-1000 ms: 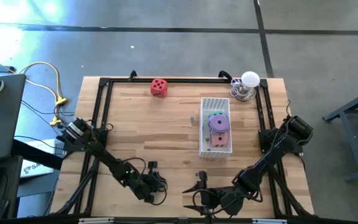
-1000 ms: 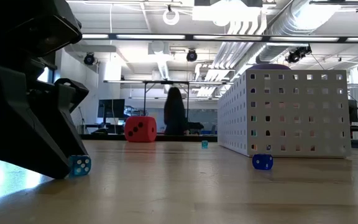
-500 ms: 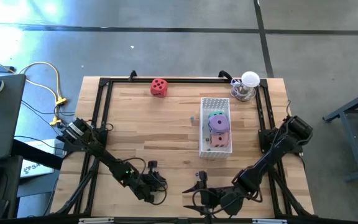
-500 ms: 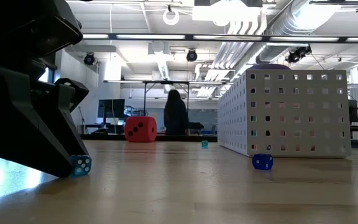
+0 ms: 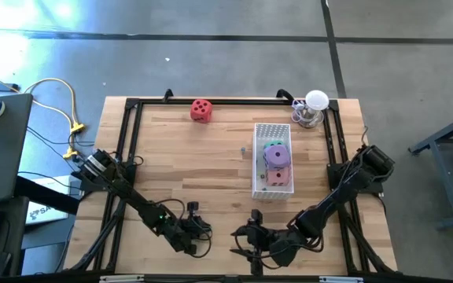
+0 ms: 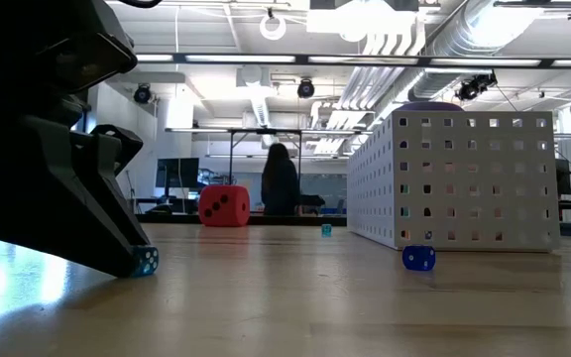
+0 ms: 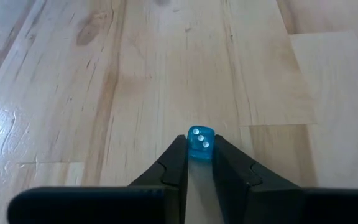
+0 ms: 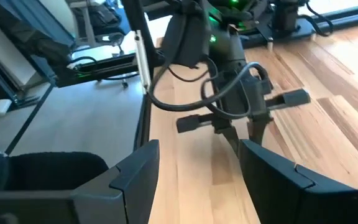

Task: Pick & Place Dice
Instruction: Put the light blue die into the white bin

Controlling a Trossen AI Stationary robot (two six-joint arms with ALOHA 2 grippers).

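Down at the near edge of the wooden worktop (image 5: 171, 157), the left gripper (image 7: 199, 163) has its fingers clamped on a tiny translucent blue die (image 7: 200, 142) (three pale pips showing). The right gripper (image 5: 252, 238) moves beside it, fingers apart. The red soft cube (image 5: 201, 109) sits well beyond the white perforated bin (image 5: 272, 134), which holds the purple cube (image 5: 275, 155).

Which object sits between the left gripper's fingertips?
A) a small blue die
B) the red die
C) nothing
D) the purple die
A: the left wrist view shows the left gripper closed on a small blue die resting on the wooden table.
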